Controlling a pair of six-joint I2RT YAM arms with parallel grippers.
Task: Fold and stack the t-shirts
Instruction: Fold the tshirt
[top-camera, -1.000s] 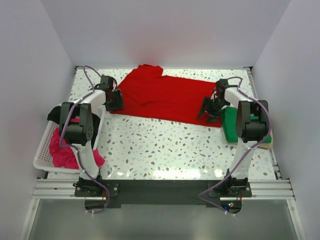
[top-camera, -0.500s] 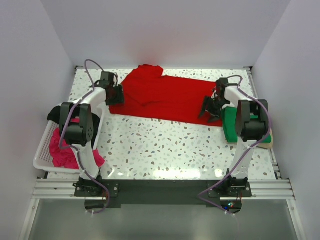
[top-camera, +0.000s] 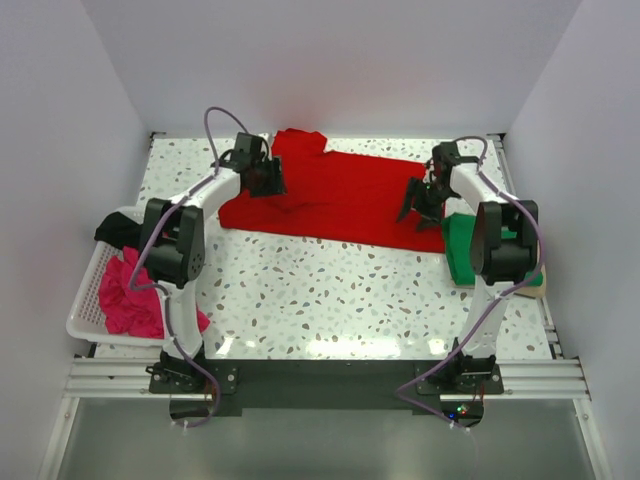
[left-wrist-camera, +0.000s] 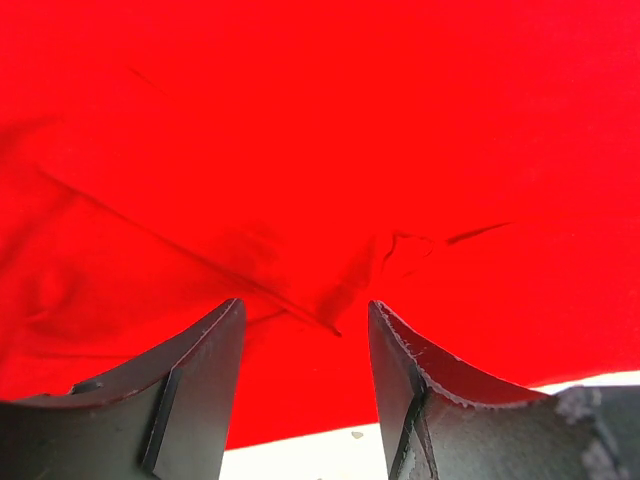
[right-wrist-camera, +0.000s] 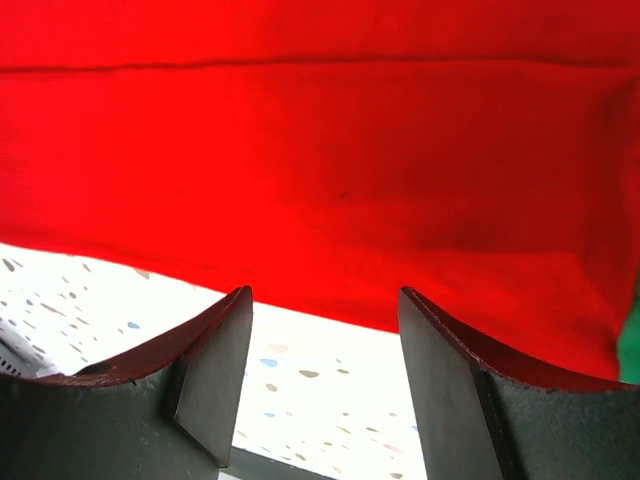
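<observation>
Left gripper (top-camera: 268, 180) and right gripper (top-camera: 415, 205) are both seen open, with nothing held. They are poised over the red shirt (top-camera: 340, 200), which is spread at the far middle of the table (top-camera: 330, 290). The left is above its wrinkled left part and the right is at its near right edge. For a clean fold, matching edges should be pinched fully between the jaws. Both sides should then be lifted evenly.

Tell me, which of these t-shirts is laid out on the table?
The red t-shirt, spread across the far side of the table. The green t-shirt lies folded at the right edge; the pink t-shirt and black t-shirt are bunched in the white basket.
</observation>
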